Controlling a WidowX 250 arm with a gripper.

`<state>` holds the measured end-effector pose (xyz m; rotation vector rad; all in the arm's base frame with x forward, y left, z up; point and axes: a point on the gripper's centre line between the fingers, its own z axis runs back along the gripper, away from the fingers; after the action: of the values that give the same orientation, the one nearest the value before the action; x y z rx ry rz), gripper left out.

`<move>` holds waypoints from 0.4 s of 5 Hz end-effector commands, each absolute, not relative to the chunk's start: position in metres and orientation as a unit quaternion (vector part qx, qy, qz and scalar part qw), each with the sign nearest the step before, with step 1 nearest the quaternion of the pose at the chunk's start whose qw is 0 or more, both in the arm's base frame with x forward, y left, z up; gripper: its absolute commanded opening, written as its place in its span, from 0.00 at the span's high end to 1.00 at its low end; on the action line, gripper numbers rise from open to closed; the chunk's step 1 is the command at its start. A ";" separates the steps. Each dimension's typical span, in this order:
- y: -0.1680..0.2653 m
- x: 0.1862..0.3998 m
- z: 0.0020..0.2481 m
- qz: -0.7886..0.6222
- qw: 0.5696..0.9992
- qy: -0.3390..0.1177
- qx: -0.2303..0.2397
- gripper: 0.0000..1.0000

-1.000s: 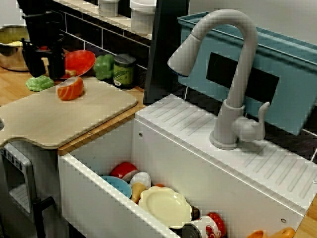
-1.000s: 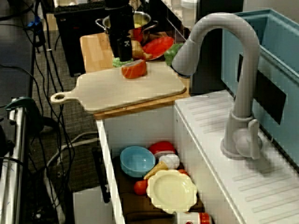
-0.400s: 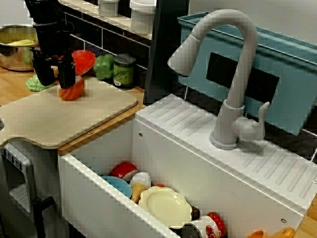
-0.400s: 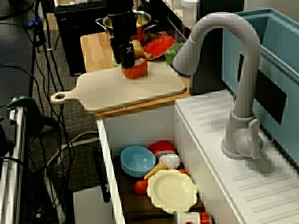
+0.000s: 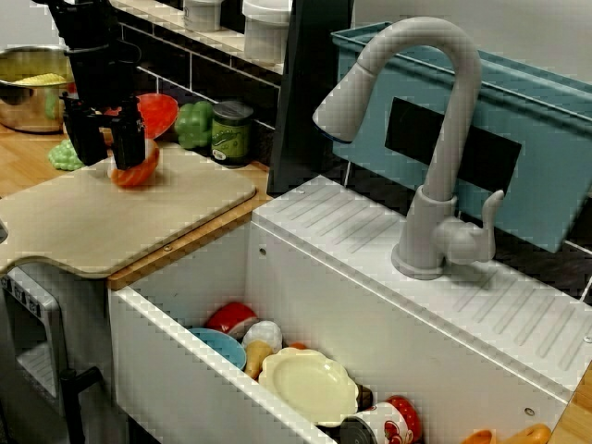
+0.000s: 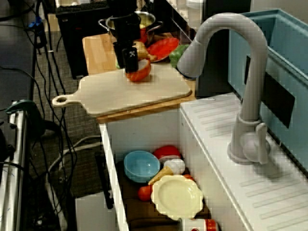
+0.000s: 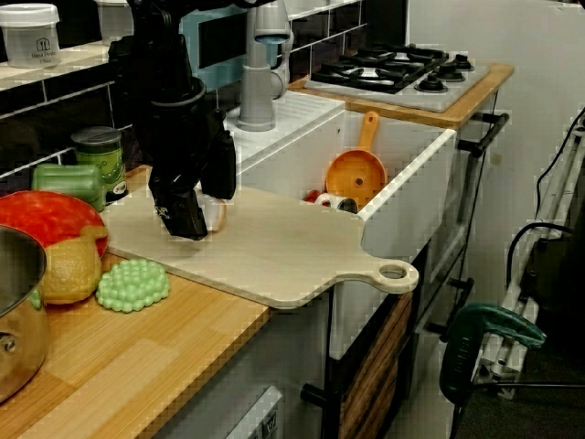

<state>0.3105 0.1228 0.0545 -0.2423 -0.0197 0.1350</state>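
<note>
Black tiled wall (image 5: pixel 222 81), wooden counter (image 7: pixel 137 366), white sink (image 5: pixel 305 277) (grey faucet (image 5: pixel 453 139) alongside).

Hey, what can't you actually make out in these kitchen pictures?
Grip: the gripper covers part of the orange food piece in every view; clamped or not, unclear.
Label on the green jar: too small, view across the sink.
The red-and-white cup in the sink: cut by that view's bottom edge.
The pot: cut by the left edge, counter-end view.
</note>
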 end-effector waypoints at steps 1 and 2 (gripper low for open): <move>0.121 0.312 0.075 0.071 0.989 -0.046 -0.118 0.00; 0.122 0.313 0.075 0.077 0.988 -0.048 -0.126 0.00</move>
<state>0.3079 0.1166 0.0507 -0.2859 -0.0211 0.1646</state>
